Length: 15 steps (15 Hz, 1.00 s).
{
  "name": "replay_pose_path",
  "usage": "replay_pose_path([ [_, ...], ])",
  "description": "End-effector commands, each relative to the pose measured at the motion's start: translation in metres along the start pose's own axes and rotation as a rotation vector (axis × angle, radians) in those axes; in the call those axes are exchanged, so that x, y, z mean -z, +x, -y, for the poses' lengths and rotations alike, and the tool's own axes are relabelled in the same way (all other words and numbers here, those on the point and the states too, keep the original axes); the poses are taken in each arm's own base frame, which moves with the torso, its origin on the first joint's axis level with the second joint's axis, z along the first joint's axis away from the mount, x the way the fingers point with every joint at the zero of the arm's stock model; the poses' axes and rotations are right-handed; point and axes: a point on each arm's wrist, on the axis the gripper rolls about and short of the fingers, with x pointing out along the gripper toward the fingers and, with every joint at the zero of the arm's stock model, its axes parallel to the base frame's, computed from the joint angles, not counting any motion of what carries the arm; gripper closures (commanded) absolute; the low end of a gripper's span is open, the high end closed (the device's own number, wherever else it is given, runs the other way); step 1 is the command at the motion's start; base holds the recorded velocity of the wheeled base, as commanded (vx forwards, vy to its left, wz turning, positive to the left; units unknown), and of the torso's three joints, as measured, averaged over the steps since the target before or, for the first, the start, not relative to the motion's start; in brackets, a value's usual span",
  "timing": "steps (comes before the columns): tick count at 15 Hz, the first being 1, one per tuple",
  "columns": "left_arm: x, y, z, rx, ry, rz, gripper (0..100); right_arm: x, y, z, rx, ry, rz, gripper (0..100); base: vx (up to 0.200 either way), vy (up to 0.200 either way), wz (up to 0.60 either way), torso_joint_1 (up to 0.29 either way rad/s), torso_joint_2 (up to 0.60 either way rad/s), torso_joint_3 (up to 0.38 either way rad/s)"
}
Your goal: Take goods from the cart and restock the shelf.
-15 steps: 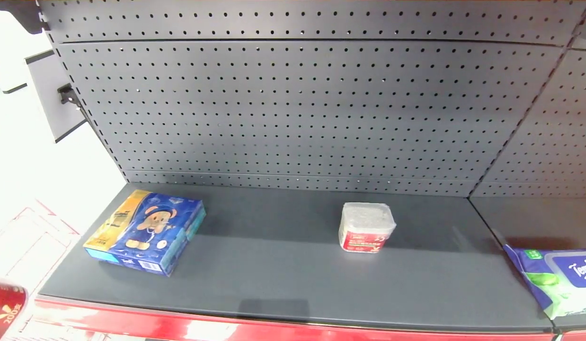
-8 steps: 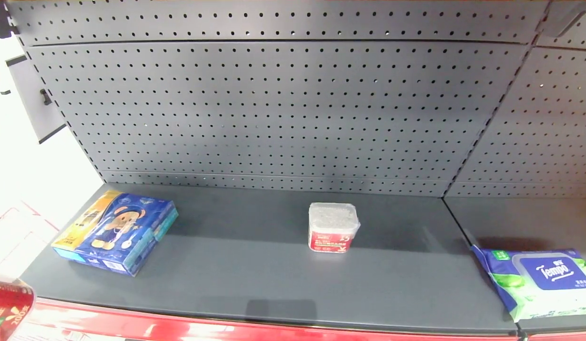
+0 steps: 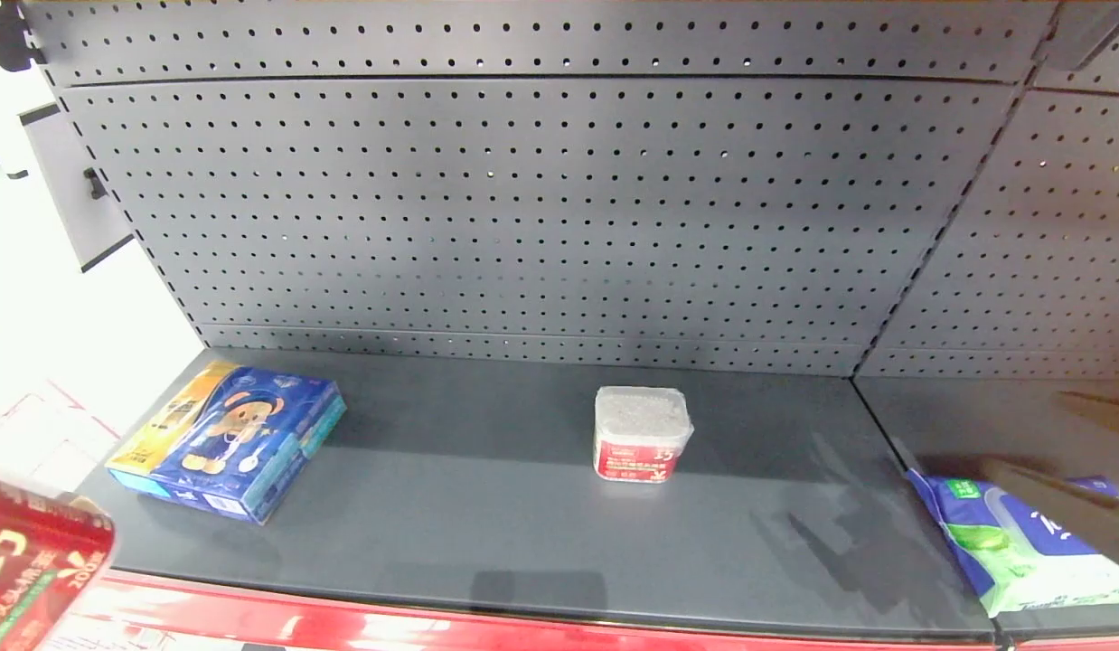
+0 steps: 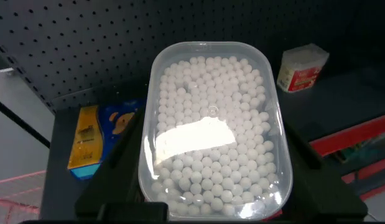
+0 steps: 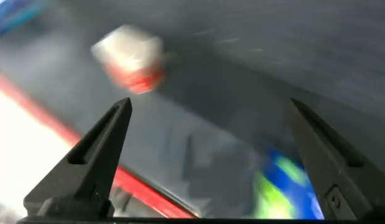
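Observation:
My left gripper (image 4: 212,165) is shut on a clear tub of cotton swabs (image 4: 211,93), its black fingers (image 4: 124,155) pressed on both long sides. In the head view this tub's red label (image 3: 35,579) shows at the bottom left, in front of the shelf's red edge. A matching swab tub (image 3: 641,434) stands mid-shelf on the dark grey shelf board (image 3: 487,506). My right gripper (image 5: 211,155) hangs open above the shelf's right part, over a wipes pack (image 5: 285,186). The right arm (image 3: 1066,506) is a blur over the wipes.
A blue and gold box (image 3: 230,438) lies flat at the shelf's left end. The wipes pack (image 3: 1002,551) lies on the neighbouring board at the right. A perforated back panel (image 3: 541,208) closes the rear. Open board lies between box and tub.
The camera swung right, then settled. The held tub has risen at the bottom left. The right arm has come in as a blur over the wipes pack.

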Motion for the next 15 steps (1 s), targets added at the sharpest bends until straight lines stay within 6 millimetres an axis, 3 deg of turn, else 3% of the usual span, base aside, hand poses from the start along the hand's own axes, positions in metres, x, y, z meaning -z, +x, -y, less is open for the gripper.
replay_pose_path([
  [1,-0.001,0.015,0.001,0.058,-0.025,-0.050,100,0.020,0.102,0.022,-0.374,-0.058,-0.148,0,0.000,0.000,0.00,0.000,0.00,0.000],
  [7,-0.001,0.025,0.002,0.118,-0.033,-0.089,100,0.041,0.169,0.029,-0.561,-0.141,-0.170,0,0.000,0.000,0.00,0.000,0.00,0.000],
  [11,-0.006,0.034,0.001,0.116,-0.033,-0.112,100,0.038,0.203,0.034,-0.663,-0.201,-0.109,0,0.000,0.000,0.00,0.000,0.00,0.000],
  [15,-0.015,0.042,0.000,0.115,-0.033,-0.117,100,0.040,0.220,0.028,-0.697,-0.204,-0.113,0,0.000,0.000,0.00,0.000,0.00,0.000],
])
